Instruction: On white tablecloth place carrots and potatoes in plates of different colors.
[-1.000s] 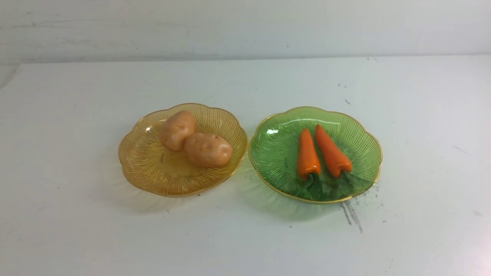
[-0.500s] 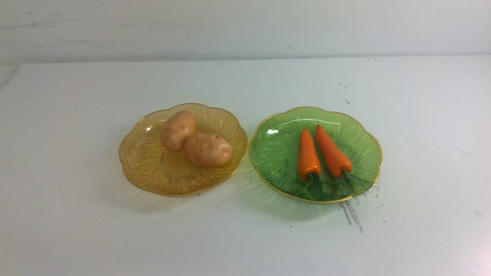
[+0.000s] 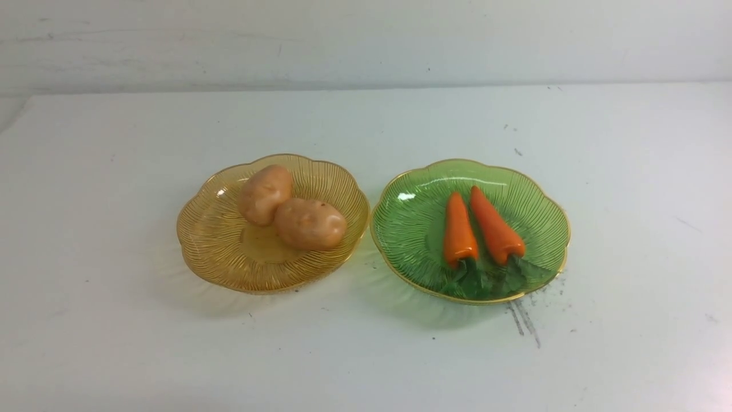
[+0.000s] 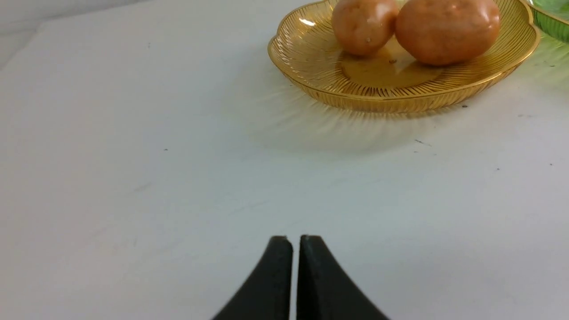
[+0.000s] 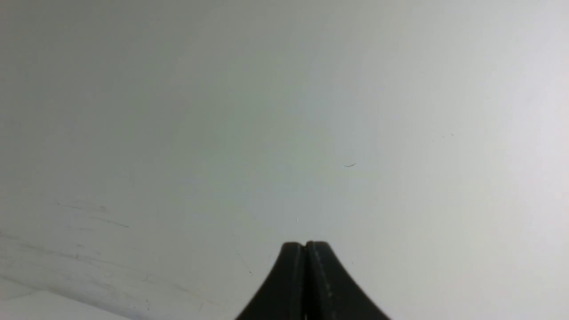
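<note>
Nearest, in the left wrist view, the left gripper (image 4: 295, 242) is seen with its two black fingers pressed together, nothing between them, low over bare white tablecloth (image 4: 133, 178) and well short of the amber plate (image 4: 311, 84). The right gripper (image 5: 306, 246) is likewise closed and empty; only pale, faintly scuffed surface is shown beyond it, and whether that is cloth or wall cannot be told. Neither gripper is caught by the front view.

Landmark: the amber plate (image 3: 211, 252). Two potatoes are held in it, one toward its far left (image 3: 265, 194), the other (image 3: 310, 223) touching it on the near right. Just right of the amber plate, rims almost meeting, the green plate (image 3: 412, 229) is set. Two carrots (image 3: 459, 232) (image 3: 495, 226) are laid in it side by side, tips pointing away, leafy tops toward the near rim. Grey scuff streaks (image 3: 523, 320) are noted just beyond that near rim.

Against the earlier front frames, no shift is recorded in plates, potatoes or carrots.
</note>
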Controlling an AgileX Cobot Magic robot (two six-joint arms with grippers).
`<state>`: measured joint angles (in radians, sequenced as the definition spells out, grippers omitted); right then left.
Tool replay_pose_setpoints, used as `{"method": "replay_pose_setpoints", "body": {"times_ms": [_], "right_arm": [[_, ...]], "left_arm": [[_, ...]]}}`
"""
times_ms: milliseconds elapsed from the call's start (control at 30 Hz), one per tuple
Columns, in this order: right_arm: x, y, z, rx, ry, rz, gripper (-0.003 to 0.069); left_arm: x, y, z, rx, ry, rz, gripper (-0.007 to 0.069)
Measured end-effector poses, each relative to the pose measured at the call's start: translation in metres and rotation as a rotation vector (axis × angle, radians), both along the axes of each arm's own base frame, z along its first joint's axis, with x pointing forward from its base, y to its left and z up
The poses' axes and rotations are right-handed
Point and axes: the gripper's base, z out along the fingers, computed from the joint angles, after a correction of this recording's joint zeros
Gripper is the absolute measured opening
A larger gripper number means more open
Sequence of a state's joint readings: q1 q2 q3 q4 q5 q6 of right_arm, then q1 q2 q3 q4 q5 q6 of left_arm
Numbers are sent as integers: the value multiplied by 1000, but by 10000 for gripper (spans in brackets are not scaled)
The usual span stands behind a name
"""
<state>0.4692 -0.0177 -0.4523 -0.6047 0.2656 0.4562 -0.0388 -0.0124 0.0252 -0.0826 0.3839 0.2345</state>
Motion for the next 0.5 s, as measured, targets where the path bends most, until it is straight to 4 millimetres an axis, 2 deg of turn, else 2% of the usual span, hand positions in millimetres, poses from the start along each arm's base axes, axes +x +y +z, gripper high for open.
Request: {"method": "replay_pose_setpoints", "body": {"times_ms": [500], "right_arm": [[0,0,0,0,0,0,-15]], "left_arm": [[0,0,0,7,0,1,10]]}}
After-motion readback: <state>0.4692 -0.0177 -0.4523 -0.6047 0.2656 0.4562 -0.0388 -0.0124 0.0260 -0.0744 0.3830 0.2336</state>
